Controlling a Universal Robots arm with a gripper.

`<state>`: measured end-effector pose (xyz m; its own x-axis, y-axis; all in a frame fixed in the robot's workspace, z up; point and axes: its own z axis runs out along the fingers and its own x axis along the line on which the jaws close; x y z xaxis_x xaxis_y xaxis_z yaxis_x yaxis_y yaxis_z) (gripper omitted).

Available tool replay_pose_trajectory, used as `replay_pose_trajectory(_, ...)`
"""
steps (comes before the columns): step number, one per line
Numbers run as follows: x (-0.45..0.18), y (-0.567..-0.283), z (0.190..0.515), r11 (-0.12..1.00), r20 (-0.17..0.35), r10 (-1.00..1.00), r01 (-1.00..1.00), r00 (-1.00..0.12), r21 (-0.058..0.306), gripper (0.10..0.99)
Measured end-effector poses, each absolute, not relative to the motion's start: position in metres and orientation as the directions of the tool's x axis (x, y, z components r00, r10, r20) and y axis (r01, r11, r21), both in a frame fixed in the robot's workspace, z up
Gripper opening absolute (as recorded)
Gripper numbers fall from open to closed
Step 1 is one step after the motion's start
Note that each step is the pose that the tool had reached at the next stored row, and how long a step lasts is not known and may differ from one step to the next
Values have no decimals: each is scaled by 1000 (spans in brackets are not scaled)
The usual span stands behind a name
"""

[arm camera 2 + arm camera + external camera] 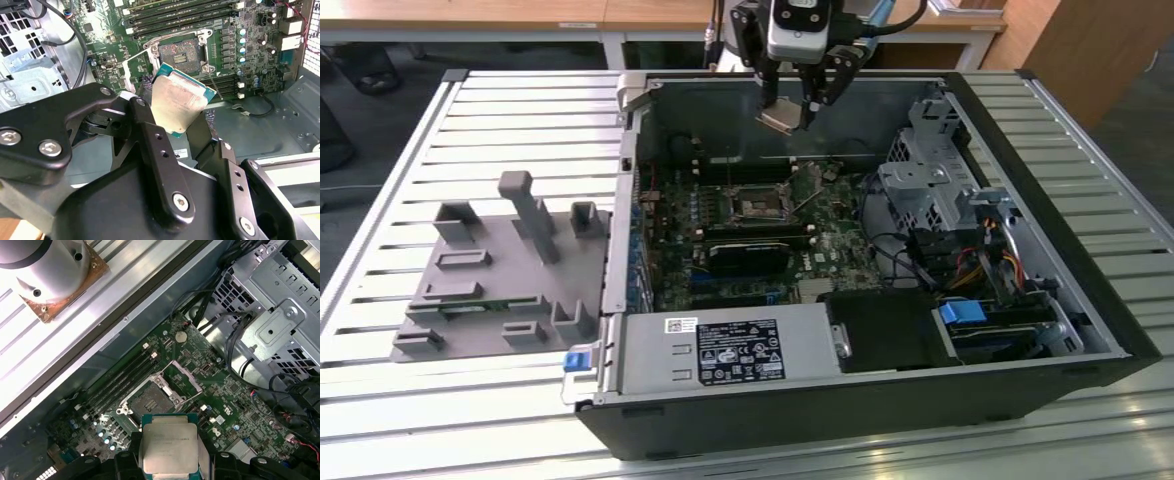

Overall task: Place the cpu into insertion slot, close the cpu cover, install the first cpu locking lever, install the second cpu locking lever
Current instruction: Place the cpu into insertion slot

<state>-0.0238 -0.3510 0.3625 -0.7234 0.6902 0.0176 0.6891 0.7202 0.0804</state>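
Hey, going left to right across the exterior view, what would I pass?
grey jig → cpu → drive cage

White label (736,352) on power supply (809,345), print on cpu (170,447), none legible

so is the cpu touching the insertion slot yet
Apart. The exterior view shows the cpu, clamped in the fingers, hanging well above the board, with open space between it and the insertion slot.
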Motion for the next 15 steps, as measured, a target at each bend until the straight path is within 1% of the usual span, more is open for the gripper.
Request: replay_pose_trajectory(15, -24, -351, 363, 702, 18, 709, 708, -705, 80, 525)
